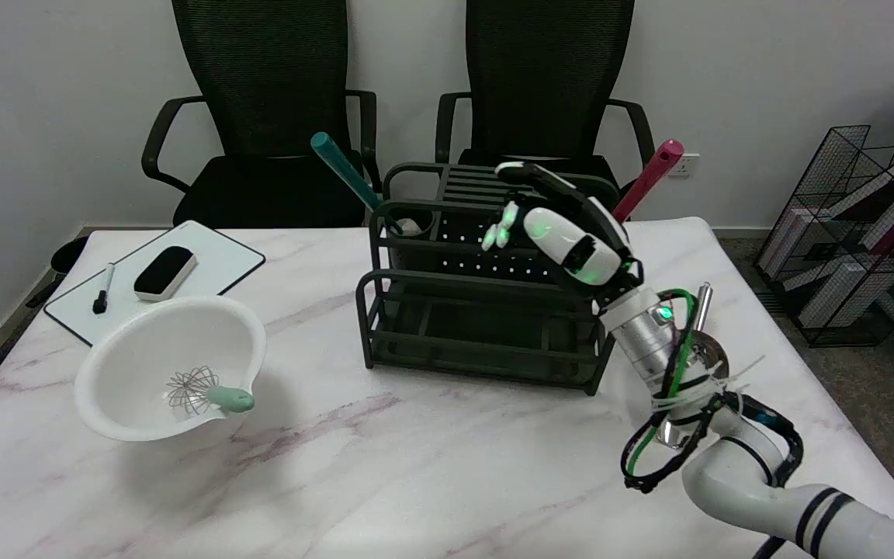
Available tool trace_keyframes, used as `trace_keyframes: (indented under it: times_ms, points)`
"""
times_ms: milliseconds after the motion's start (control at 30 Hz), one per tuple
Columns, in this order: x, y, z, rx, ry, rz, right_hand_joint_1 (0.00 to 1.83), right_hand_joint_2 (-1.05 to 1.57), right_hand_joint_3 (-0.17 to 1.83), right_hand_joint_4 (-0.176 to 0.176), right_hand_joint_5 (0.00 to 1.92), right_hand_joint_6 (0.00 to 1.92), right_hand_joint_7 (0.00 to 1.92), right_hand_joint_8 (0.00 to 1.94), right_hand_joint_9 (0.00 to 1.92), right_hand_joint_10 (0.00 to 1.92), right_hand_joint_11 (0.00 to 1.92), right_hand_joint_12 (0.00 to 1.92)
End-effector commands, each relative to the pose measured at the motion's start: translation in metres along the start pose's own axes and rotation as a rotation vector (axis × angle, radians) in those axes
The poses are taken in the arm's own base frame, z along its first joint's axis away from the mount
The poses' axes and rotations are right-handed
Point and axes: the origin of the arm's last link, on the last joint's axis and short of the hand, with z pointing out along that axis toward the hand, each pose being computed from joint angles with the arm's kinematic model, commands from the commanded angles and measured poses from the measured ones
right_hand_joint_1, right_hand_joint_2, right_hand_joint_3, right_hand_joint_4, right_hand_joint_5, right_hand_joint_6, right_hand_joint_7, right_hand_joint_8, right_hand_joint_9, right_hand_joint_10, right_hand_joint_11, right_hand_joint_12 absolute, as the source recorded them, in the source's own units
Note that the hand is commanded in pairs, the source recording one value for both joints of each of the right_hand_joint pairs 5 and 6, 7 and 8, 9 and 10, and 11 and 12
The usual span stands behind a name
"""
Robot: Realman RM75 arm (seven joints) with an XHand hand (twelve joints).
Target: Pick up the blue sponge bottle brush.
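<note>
Above the black dish rack (486,310), the robot's right hand (563,237) hovers with fingers spread, holding nothing; the blue sponge bottle brush (346,172) stands untouched in the rack's rear-left cup, handle leaning left; a pink-handled brush (649,180) leans at the rack's right; reach and grasp seemingly remain.

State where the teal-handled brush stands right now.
In the head view, the teal-handled brush leans leftward in the round holder at the dark rack's back-left corner.
</note>
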Motion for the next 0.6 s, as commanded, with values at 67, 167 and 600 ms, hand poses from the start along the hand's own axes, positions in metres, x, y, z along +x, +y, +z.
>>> trace_keyframes:
  times_ms: [67, 167, 600]
  points:
    - [-0.035, 0.021, 0.077, -0.044, -0.125, -0.018, 1.07, 0.47, 0.93, 0.000, 0.64, 0.64, 1.12, 1.12, 1.16, 1.16, 1.04, 1.04]
    - [-0.041, 0.021, 0.097, -0.048, -0.154, -0.044, 1.09, 0.42, 0.92, 0.000, 0.59, 0.59, 1.09, 1.09, 1.13, 1.13, 1.00, 1.00]
    - [-0.079, -0.032, 0.170, 0.048, -0.310, -0.269, 1.12, 0.30, 1.03, 0.000, 0.50, 0.50, 1.05, 1.05, 0.81, 0.81, 0.69, 0.69]
